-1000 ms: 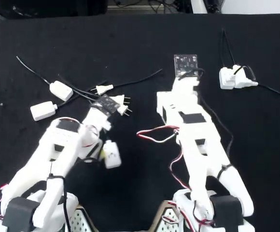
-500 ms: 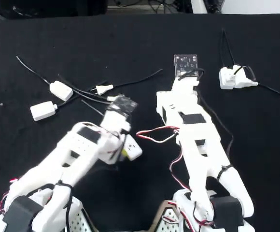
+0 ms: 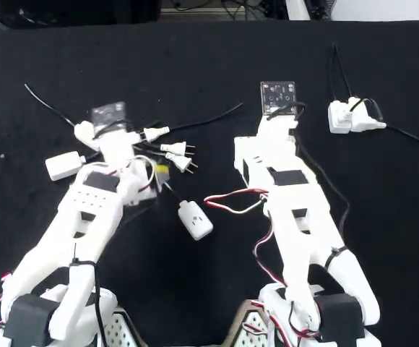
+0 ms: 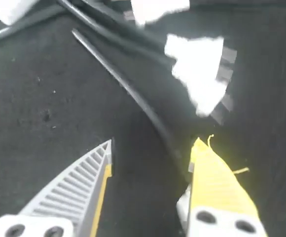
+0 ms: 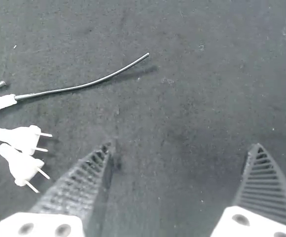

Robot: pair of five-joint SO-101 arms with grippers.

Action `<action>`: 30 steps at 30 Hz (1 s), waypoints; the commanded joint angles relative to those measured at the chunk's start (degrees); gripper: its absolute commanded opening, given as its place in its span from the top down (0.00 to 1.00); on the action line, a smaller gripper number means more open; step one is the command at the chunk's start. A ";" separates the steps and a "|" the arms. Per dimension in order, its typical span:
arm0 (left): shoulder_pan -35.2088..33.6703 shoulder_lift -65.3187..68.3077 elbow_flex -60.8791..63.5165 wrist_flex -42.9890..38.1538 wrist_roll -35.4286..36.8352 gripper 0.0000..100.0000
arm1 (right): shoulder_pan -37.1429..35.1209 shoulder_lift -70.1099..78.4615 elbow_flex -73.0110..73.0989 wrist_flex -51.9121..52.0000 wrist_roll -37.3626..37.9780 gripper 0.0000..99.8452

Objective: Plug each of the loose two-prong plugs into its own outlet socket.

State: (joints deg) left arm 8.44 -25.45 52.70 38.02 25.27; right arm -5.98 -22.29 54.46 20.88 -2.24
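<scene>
A loose white outlet socket (image 3: 195,219) lies on the black table (image 3: 217,58) between the arms. Three white two-prong plugs (image 3: 155,133) (image 3: 177,149) (image 3: 183,163) lie left of centre on black cables. My left gripper (image 4: 154,148) is open beside them. Its yellow fingertip (image 3: 161,171) is close to the nearest plug (image 4: 199,74), and a black cable (image 4: 133,94) runs between its jaws. My right gripper (image 5: 182,148) hangs open over bare table, with two plugs (image 5: 19,136) (image 5: 19,165) off to one side.
Two more white sockets (image 3: 87,134) (image 3: 63,165) lie at the left. At the back right, a socket (image 3: 338,116) has a plug (image 3: 365,121) in it. The right arm (image 3: 282,173) stands folded at centre right. A cable end (image 5: 145,55) lies ahead of the right gripper.
The left arm carried the white socket to the right, let it go at the table's centre, and swung back left to the plugs. The right arm has not moved.
</scene>
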 commanded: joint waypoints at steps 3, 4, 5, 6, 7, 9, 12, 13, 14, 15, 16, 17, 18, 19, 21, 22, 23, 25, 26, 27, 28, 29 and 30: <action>-0.31 -0.44 9.71 -21.01 6.51 0.74 | 1.14 -2.42 -0.13 0.26 -0.44 0.62; -0.57 -0.44 10.95 -23.21 6.59 0.74 | 1.14 -2.42 -0.13 0.26 -0.44 0.62; -0.75 -0.44 11.47 -24.53 6.59 0.74 | 1.14 -2.42 -0.13 0.26 -0.44 0.62; -0.66 -0.18 11.56 -24.79 6.51 0.74 | 1.14 -2.24 -0.13 0.26 -0.44 0.62; -0.48 0.62 11.47 -24.79 6.51 0.74 | 1.14 -1.89 -0.13 0.26 -0.44 0.62; -0.31 3.87 10.51 -24.70 6.51 0.74 | 1.14 -1.19 -0.40 0.26 -0.44 0.62; -0.40 11.78 5.41 -21.45 6.51 0.74 | 1.05 -0.04 -0.66 0.26 -0.44 0.62; -0.31 14.07 2.77 -18.55 6.77 0.74 | 1.05 0.22 -0.66 0.09 -0.44 0.62; -0.31 16.53 -0.40 -15.56 6.77 0.74 | 1.05 0.48 -0.66 -0.53 -0.44 0.62; -0.40 18.46 -3.38 -12.31 6.86 0.74 | 1.05 0.66 -0.48 -1.32 -0.44 0.62; -0.48 20.57 -6.20 -9.41 6.86 0.74 | 1.05 0.84 -0.31 -1.93 -0.44 0.62; -0.48 22.42 -8.66 -7.03 6.86 0.74 | 1.05 1.01 -0.31 -2.11 -0.44 0.62; -0.57 23.91 -10.59 -5.10 6.86 0.74 | 1.05 1.19 -0.31 -2.37 -0.44 0.62; -0.57 25.14 -12.26 -3.34 6.95 0.74 | 1.05 1.36 -0.31 -2.37 -0.35 0.62; -0.48 27.16 -14.46 -0.88 6.95 0.74 | 1.05 1.71 -0.48 -2.46 -0.35 0.62; -0.48 27.69 -15.25 0.18 6.86 0.74 | 1.05 1.89 -0.57 -2.46 -0.35 0.62; -0.40 27.87 -15.78 1.05 6.68 0.74 | 1.05 1.98 -0.57 -2.46 -0.35 0.62; -0.40 27.87 -15.87 2.11 6.51 0.74 | 1.05 2.07 -0.57 -2.46 -0.35 0.62; -0.48 27.87 -15.60 2.20 6.42 0.75 | 1.05 2.07 -0.57 -2.46 -0.35 0.62; -0.75 27.87 -15.34 2.20 6.42 0.76 | 1.05 2.07 -0.57 -2.46 -0.35 0.62; -0.84 27.87 -15.25 2.20 6.42 0.79 | 1.05 2.07 -0.66 -2.46 -0.26 0.62; -0.84 27.87 -15.16 2.20 6.42 0.83 | 1.05 2.07 -0.66 -2.46 -0.26 0.62; -0.84 27.87 -15.16 2.20 6.42 0.88 | 1.05 2.07 -0.66 -2.46 -0.18 0.62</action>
State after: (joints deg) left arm 8.44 1.71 38.02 39.69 31.60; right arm -5.98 -20.00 54.46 20.00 -2.24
